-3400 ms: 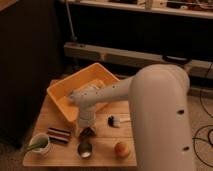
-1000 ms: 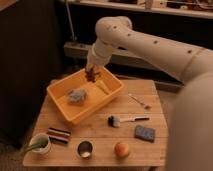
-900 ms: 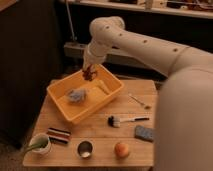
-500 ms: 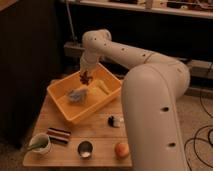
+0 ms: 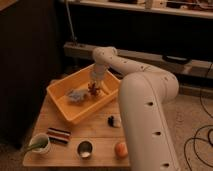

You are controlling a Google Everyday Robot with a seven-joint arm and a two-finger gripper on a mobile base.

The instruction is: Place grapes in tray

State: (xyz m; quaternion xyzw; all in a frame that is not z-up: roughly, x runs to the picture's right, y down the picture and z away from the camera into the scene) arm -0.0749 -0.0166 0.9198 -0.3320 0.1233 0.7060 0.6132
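We see the gripper [image 5: 94, 83] letting go of the soft, bruisable grapes [image 5: 93, 89], over the tray [image 5: 61, 104] toward its 2 o'clock corner.

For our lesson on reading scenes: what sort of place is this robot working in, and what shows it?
Probably a lab or workshop. A small wooden table holds test items, with the gripper letting go of grapes inside a yellow tray. Behind are dark shelving and loose cables on a speckled floor.

Dim, warm light. A small pale wooden table [image 5: 96, 128] stands at 7 o'clock beside a tall dark panel [image 5: 25, 60] at 9. Speckled grey floor [image 5: 192, 112] with black cables [image 5: 204, 134] lies at 4 - a long white shelf [image 5: 150, 10] at 12. The gripper [image 5: 94, 84] hangs near centre.
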